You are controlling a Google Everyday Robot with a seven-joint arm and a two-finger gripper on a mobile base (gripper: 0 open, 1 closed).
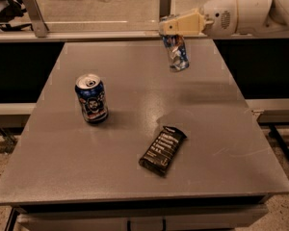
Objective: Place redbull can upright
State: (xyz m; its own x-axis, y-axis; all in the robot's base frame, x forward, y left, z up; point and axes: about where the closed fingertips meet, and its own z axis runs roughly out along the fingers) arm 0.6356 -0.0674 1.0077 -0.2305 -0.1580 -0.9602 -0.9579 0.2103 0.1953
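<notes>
Gripper [173,29] holds the redbull can [177,55] by its top end, above the far side of the bench [62,167].
Jaws are clamped on the redbull can's upper end; the can hangs below them, near upright with a slight tilt, lifted off the bench, its shadow on the surface nearer the camera and to the right. White arm [236,13] reaches in from the upper right. Dark blue can [91,99] stands upright on the left; black snack bar [163,150] lies flat near the middle, well apart from both cans.
</notes>
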